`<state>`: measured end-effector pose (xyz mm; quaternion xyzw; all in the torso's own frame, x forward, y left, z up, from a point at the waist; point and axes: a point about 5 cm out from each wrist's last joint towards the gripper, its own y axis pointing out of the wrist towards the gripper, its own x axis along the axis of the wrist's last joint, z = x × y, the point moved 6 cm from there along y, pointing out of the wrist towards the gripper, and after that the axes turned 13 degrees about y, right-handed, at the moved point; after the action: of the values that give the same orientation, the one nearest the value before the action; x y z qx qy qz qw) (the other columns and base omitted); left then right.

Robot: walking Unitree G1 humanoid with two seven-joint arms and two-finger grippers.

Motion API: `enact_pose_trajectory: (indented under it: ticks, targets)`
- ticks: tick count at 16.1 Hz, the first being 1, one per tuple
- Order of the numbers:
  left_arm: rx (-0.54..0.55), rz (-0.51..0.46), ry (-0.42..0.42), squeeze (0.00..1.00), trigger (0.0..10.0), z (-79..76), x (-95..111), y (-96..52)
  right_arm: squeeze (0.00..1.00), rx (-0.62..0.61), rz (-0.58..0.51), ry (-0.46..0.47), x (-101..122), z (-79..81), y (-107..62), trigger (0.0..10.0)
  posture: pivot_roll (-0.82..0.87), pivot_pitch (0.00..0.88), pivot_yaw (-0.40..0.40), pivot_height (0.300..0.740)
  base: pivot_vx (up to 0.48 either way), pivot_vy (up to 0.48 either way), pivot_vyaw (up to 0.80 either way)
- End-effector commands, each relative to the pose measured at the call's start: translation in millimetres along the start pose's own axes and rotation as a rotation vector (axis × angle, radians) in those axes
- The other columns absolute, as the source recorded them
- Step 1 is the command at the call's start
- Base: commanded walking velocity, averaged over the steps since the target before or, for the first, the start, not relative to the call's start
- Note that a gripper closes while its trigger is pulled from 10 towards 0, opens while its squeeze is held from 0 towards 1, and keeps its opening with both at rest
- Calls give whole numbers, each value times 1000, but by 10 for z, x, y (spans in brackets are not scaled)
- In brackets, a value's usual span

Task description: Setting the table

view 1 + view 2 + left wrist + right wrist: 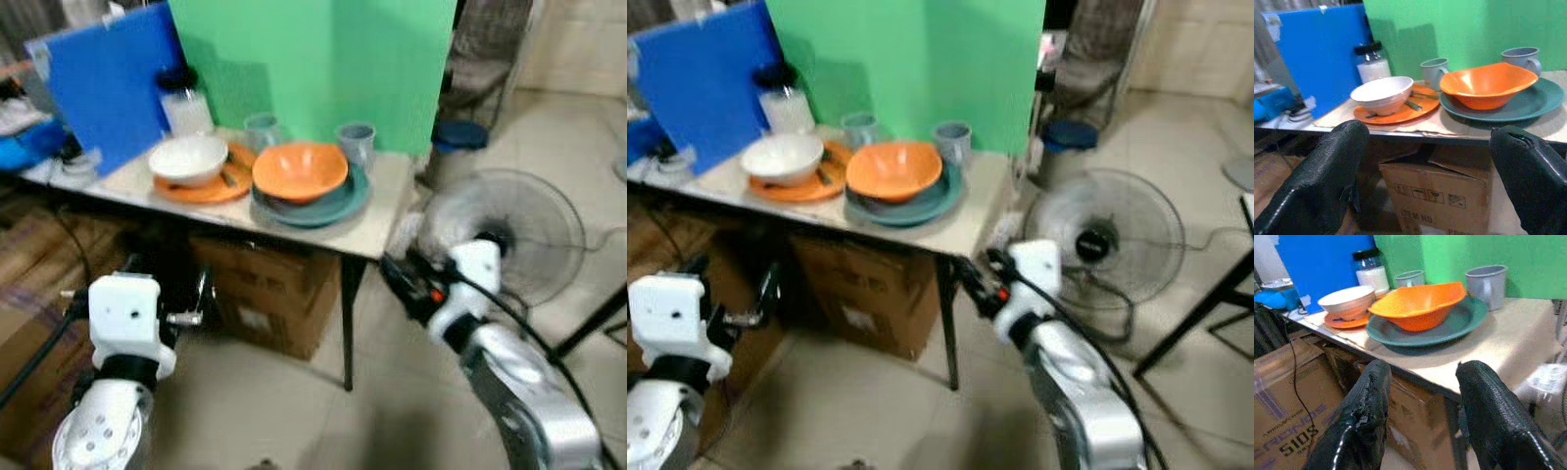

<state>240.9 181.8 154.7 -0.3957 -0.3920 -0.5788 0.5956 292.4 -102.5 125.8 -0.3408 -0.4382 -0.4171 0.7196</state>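
On a small table [372, 230] an orange bowl [300, 169] rests in a teal plate [338, 208]. To its left a white bowl [188, 159] sits on an orange plate [196, 189] with cutlery beside it. Two grey-blue mugs [357, 142] [262, 128] stand behind them. My left gripper [1430, 181] is open, above and in front of the table's near edge. My right gripper [1422, 406] is open too, held beside the table's right corner. Neither holds anything.
A jar with a black lid [184, 101] stands at the back left by a blue board [108, 78] and a green board [313, 64]. Cardboard boxes [269, 294] sit under the table. A floor fan [509, 235] is on the right, a chair [485, 59] behind.
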Motion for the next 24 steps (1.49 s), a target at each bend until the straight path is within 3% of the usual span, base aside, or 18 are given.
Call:
enact_pose_trajectory:
  ticks: [1, 4, 8, 24]
  targets:
    - [-10, 2, 4, 0, 10000, 1, -5, 15, 0, 0, 8, -2, -14, 9, 49, 10000, -69, 0, 58, 740, 300, 0, 0]
    - [-21, -9, 6, 0, 10000, 0, 17, 31, 0, 18, -1, -9, 6, 102, 150, 10000, -61, 0, 54, 740, 311, 0, 0]
    - [-34, -4, 13, 0, 10000, 21, -8, 9, 0, -8, 22, -9, -27, 59, 191, 10000, -58, 0, 51, 740, 322, 0, 0]
    - [-52, -13, 11, 0, 10000, 10, -1, 21, 0, 38, 43, -24, -12, 103, 217, 10000, -59, 0, 32, 740, 398, 0, -60]
